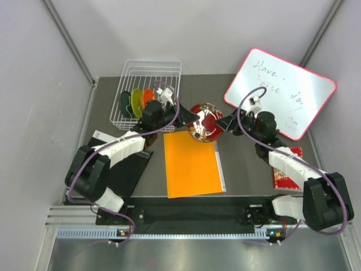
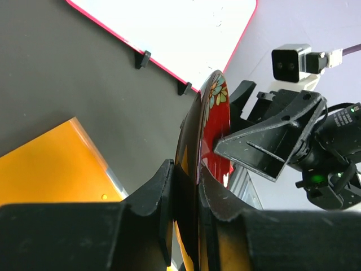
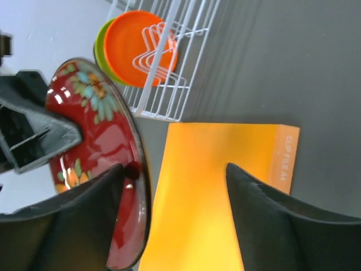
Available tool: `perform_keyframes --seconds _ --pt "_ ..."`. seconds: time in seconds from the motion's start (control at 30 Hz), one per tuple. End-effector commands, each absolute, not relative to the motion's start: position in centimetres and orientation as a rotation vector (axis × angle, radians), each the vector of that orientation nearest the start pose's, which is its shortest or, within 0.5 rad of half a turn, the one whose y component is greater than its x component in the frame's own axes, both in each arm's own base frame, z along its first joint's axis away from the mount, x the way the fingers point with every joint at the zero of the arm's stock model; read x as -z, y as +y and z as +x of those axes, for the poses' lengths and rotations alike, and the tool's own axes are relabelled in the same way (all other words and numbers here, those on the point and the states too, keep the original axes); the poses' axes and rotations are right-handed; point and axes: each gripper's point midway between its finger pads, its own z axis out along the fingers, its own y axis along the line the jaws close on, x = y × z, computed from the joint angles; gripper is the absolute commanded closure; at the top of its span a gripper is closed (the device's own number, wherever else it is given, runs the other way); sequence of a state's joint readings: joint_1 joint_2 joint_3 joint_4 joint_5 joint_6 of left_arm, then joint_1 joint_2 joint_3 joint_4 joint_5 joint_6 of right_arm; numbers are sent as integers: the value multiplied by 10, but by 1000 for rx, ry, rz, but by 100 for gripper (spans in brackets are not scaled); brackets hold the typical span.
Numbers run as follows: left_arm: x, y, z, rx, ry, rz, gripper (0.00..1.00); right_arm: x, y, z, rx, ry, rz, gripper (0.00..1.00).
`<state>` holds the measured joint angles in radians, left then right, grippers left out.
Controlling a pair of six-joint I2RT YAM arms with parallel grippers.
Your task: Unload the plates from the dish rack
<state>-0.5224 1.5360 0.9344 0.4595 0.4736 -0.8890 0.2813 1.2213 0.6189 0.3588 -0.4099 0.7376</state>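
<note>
The left tool (image 2: 189, 183) is clamped on the rim of the dark red plate (image 2: 214, 121), one finger on each face. The plate lies roughly flat in the grip, off the worktop (image 3: 293, 68). I judge that it is held this way so that its free rim points at the right tool (image 3: 175, 167) for a hand-over. The right tool's jaws are apart. The plate's rim lies just beside one of its fingers, and the other finger is well clear, over the orange folder (image 3: 208, 197). It does not grip the plate. The orange plate (image 3: 135, 48), the lime green plate (image 3: 101, 39) and the dark teal plate (image 1: 125, 104) stand upright between the prongs of the dish rack (image 1: 152, 73), behind the left tool on the side away from the right tool. I judge those three are yet to be unloaded. The whiteboard (image 2: 169, 28) lies beyond the plate, out of the way of both tools.

Limits of view: the left wrist camera shows the plate edge-on, and its lower part is hidden between the tool's own fingers. I cannot tell whether the right tool's nearer finger touches the red face or only stands in front of it. The teal plate does not show in either wrist view. The plate's height above the worktop cannot be judged.
</note>
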Motion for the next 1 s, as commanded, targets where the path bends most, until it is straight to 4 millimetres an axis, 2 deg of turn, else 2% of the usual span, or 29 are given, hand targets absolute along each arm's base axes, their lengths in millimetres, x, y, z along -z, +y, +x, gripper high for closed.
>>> perform_keyframes --seconds 0.0,0.03,0.07,0.1,0.23,0.27,0.3,0.33,0.37,0.4,0.43,0.47,0.5,0.53,0.57,0.6,0.63,0.67,0.7,0.73,0.77,0.83,0.87,0.97 --pt "-277 -342 331 1585 1732 154 100 -215 217 328 -1223 1795 3 44" --pt "-275 -344 330 1599 1735 152 100 -216 221 323 -1260 1791 -18 55" --pt "-278 -345 330 1620 1716 155 100 -216 222 322 -1269 1789 -26 88" --pt "-271 -348 330 1632 1729 160 100 -215 222 321 -1273 1790 -21 100" --pt "-262 -354 331 1667 1736 177 100 -210 220 316 -1296 1803 -17 100" --pt "-260 -355 331 1673 1734 190 93 -204 214 317 -1277 1815 18 100" --pt "-257 -356 331 1675 1745 201 87 -206 207 318 -1257 1808 50 100" --pt "-253 -357 333 1665 1753 206 80 -195 191 325 -1195 1842 127 100" --pt "-252 -356 335 1634 1752 225 61 -189 181 326 -1157 1863 169 100" --pt "-245 -355 336 1602 1794 217 50 -188 168 326 -1113 1867 212 100" --pt "-242 -352 341 1548 1807 202 44 -175 144 331 -1026 1897 304 100" --pt "-237 -348 347 1455 1810 240 31 -164 130 329 -980 1924 354 100" --pt "-231 -340 348 1379 1867 224 27 -166 114 329 -923 1908 402 100" --pt "-226 -330 362 1257 1884 171 20 -160 93 331 -845 1908 441 100" --pt "-227 -321 368 1153 1872 202 17 -146 87 322 -801 1969 470 100" --pt "-235 -313 371 1085 1855 199 12 -147 66 324 -717 1947 520 100" --pt "-226 -296 381 938 1884 168 10 -141 57 322 -662 1964 522 100" --pt "-235 -288 384 882 1861 162 9 -135 52 318 -632 1992 538 100" --pt "-235 -278 389 812 1864 142 1 -130 47 317 -594 2006 540 100" --pt "-232 -269 391 742 1873 146 1 -126 43 317 -577 2015 554 100" --pt "-239 -254 399 650 1855 95 1 -121 42 316 -571 2027 560 100" --pt "-240 -241 402 552 1854 94 1 -111 40 315 -560 2054 573 100" --pt "-245 -227 407 477 1838 53 1 -103 39 315 -554 2070 584 100" --pt "-246 -208 412 351 1829 45 1 -93 37 319 -553 2074 605 100"
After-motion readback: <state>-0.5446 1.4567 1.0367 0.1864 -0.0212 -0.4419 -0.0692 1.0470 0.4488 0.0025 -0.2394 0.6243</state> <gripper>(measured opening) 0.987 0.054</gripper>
